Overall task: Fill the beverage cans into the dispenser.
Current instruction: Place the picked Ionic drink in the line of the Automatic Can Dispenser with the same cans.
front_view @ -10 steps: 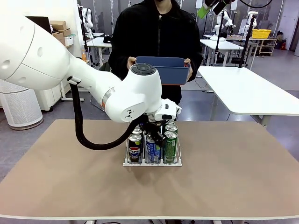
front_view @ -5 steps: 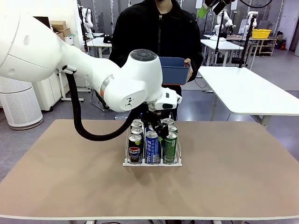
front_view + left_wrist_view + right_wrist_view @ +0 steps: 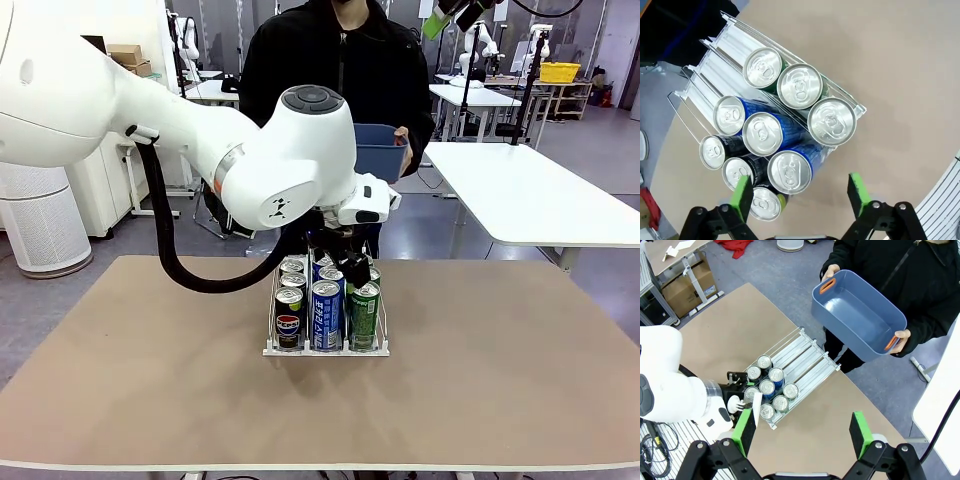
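The left gripper (image 3: pixel 796 197) hangs spread over nine cans (image 3: pixel 790 172) – the rack's (image 3: pixel 326 349) back is in view, with no more cans.

A small white three-lane wire dispenser (image 3: pixel 326 349) sits near the middle of the brown table, its low white front lip facing the robot's side. Nine tall, slim beverage cans with silver tops (image 3: pixel 797 86) stand upright inside it, packed toward the front. The lanes run by colour: black Pepsi-logo cans (image 3: pixel 289 319) in the left lane of the front view, blue cans with white lettering (image 3: pixel 326 316) in the middle, green cans with white lettering (image 3: pixel 363 317) on the right. Seen from above, each lane holds three cans touching one another, while the bare white tracks (image 3: pixel 801 354) stretch behind them toward the far side.
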`<state>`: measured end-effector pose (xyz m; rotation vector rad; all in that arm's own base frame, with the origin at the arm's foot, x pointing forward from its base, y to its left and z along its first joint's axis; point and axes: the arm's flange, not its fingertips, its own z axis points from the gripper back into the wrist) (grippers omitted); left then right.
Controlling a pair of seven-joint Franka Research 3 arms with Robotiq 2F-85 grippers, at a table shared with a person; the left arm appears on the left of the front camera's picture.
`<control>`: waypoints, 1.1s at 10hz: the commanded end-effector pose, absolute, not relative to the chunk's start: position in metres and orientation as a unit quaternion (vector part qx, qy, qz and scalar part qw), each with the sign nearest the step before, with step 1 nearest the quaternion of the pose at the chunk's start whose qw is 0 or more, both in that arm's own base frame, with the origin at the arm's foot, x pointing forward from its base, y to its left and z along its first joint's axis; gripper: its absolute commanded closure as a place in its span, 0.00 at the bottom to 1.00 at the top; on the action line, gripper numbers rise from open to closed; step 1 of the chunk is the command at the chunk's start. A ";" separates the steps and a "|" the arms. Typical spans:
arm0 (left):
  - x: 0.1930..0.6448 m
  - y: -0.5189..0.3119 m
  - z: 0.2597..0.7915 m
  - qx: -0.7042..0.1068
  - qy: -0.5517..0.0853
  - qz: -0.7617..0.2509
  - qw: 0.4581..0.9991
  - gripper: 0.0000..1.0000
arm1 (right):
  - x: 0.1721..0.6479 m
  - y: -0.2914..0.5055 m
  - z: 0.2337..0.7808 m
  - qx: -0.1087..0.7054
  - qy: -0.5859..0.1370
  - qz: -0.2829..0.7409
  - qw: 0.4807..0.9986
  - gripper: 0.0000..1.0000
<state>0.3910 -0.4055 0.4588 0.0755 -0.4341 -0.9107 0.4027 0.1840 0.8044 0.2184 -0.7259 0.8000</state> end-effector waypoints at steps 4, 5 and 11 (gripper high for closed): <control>0.398 -0.401 0.453 0.036 -0.203 -0.431 0.878 0.00 | 0.402 0.184 0.805 0.105 -0.344 0.379 0.852 0.00; 0.398 -0.401 0.453 0.036 -0.203 -0.431 0.878 0.00 | 0.402 0.184 0.805 0.105 -0.344 0.379 0.852 0.00; 0.398 -0.401 0.453 0.036 -0.203 -0.431 0.878 0.00 | 0.402 0.184 0.805 0.105 -0.344 0.379 0.852 0.00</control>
